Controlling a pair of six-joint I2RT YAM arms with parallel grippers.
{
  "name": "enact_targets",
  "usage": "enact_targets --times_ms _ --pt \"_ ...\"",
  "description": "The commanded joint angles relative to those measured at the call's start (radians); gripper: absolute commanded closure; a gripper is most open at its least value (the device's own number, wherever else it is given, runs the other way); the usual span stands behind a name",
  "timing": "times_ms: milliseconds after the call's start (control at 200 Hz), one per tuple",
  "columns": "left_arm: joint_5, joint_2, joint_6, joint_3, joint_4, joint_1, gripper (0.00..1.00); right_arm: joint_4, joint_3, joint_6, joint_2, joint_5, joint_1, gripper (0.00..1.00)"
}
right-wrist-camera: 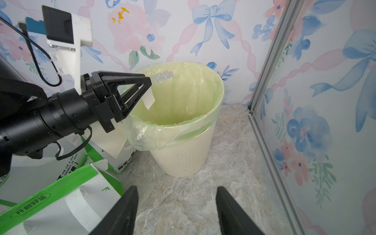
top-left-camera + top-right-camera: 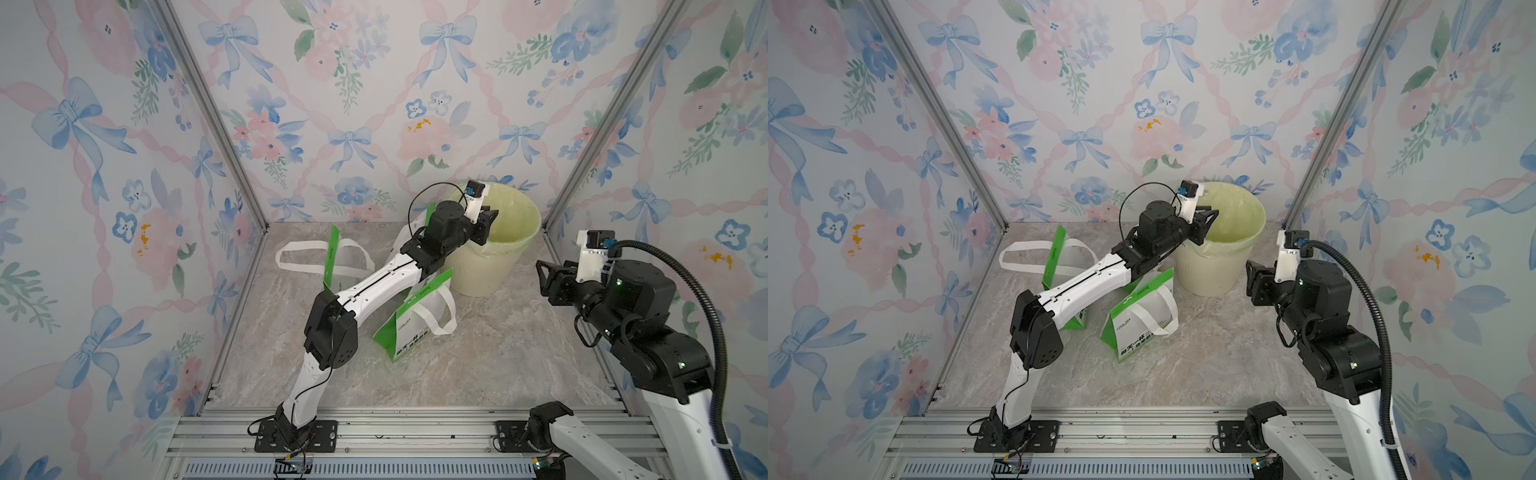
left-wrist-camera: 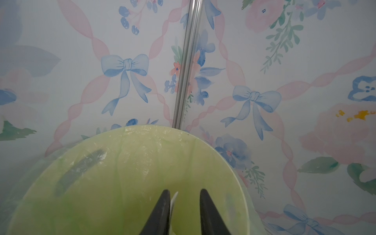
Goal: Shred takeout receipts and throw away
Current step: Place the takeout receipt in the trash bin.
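Note:
My left gripper (image 2: 488, 220) (image 2: 1210, 216) hangs over the near rim of the cream trash bin (image 2: 536, 216) (image 2: 1262, 216) with its pale green liner. In the left wrist view its jaws (image 3: 185, 192) stand a little apart above the bin's inside (image 3: 122, 162). A white piece of takeout receipt (image 3: 174, 198) lies against one finger. From the right wrist view the same piece of receipt (image 1: 149, 99) dangles from the left gripper's tip (image 1: 149, 85) over the bin (image 1: 183, 158). My right gripper (image 2: 542, 282) (image 1: 177, 191) is open and empty, right of the bin above the table.
Green-and-white bags with white loop handles lie on the marble table left of the bin (image 2: 415, 328) (image 2: 336, 257) (image 1: 61, 199). Flowered walls and metal corner posts (image 1: 264, 114) close in the back and sides.

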Motion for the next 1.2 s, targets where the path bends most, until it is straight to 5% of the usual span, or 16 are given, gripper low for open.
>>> enact_targets --times_ms 0,275,695,1000,1195 --pt "-0.011 0.004 0.004 0.02 -0.005 0.007 0.65 -0.024 -0.008 0.012 -0.017 0.022 -0.001 0.37" --pt "-0.006 -0.005 0.019 0.012 -0.026 0.012 0.51 -0.027 -0.001 0.017 -0.008 0.015 -0.001 0.36" --pt "-0.119 -0.181 0.025 -0.035 -0.111 0.002 0.54 -0.055 0.018 0.062 0.011 -0.047 0.003 0.38" --pt "-0.251 -0.528 0.023 -0.403 -0.169 0.026 0.52 -0.076 0.034 0.1 0.075 -0.078 0.098 0.39" --pt "-0.24 -0.602 0.011 -0.494 -0.319 0.075 0.5 -0.111 0.054 0.104 0.134 -0.064 0.196 0.39"
